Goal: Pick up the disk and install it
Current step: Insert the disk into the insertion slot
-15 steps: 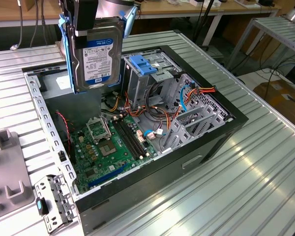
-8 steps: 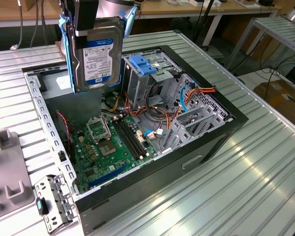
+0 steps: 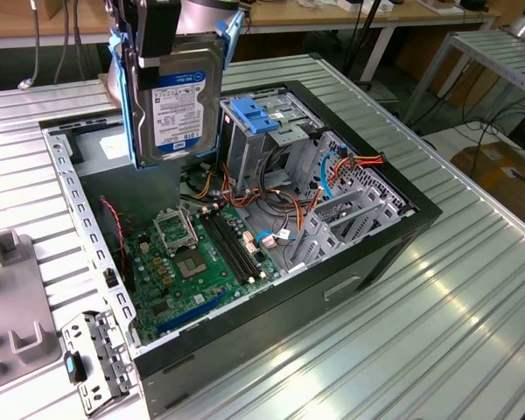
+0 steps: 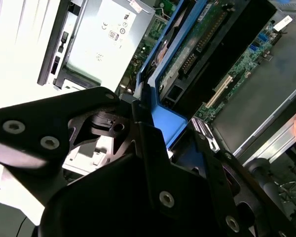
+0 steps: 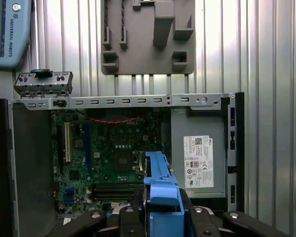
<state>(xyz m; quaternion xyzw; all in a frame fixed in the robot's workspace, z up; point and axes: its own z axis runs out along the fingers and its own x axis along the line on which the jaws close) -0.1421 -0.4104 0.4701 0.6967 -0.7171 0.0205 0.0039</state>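
Blue-railed dark metal disk (image 3: 177,101), held upright between black fingers (image 3: 156,35) beside the grey metal drive cage (image 3: 249,144) (orange cables (image 3: 280,203) near): a tilt could jam its rails or snag wiring.

The pincer (image 4: 170,126) was matte black all over, built from flat, angular link plates (image 4: 44,123) with bevelled edges. Bright silver screws (image 4: 13,127) with hex sockets sat in round recesses on those plates: two on the outer plate to one side of the fingers (image 4: 139,118), and more along the thick body behind them. Between the plates, a pivot (image 4: 111,127) showed a small round hole. In the first wrist view the black linkage (image 5: 96,219) flanked the pincer on both sides and was studded with silver screw heads. Above the pincer, in the exterior view, a boxy black housing (image 3: 153,26) met a rounded, pale silver-grey arm shell (image 3: 208,5).
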